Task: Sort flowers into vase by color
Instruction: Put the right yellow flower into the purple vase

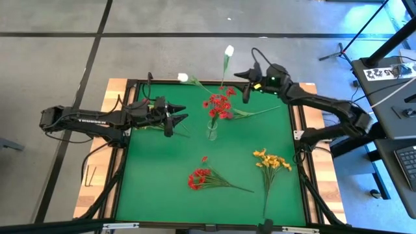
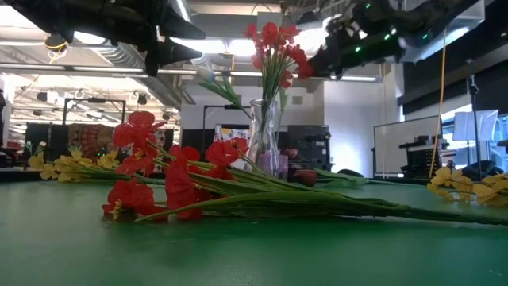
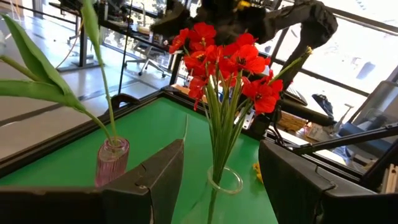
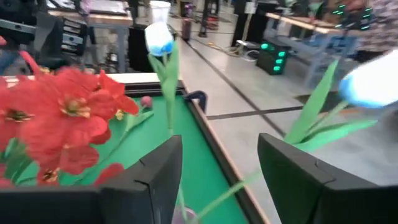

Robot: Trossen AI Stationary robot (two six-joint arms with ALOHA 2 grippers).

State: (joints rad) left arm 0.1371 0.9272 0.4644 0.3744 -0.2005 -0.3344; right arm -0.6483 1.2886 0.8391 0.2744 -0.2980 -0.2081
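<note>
Both sets of fingers are spread w/ nothing between them. The left gripper (image 1: pixel 174 117) hovers just left of the clear vase (image 1: pixel 212 132), pointing at it. The right gripper (image 1: pixel 245 82) hangs over the far edge of the green table (image 1: pixel 162 188), near the white tulips (image 1: pixel 229 51) (one leans out past the far rim, another bud leans toward the far-left corner).

Red flowers (image 1: pixel 220 106) already stand in the clear vase. A small pink vase (image 3: pixel 111 159) holding green stems shows in the left wrist view.

Still lying flat: a red bunch (image 1: pixel 201 177) near the front and a yellow bunch (image 1: pixel 270 160) to the right, well apart.

Looks like a between-picks stage, reds partly sorted. Next move prob. calls for an arm to drop to the loose red bunch, pinch the thin stems low, then lift and tip them upright over the narrow vase mouth w/o knocking it.
</note>
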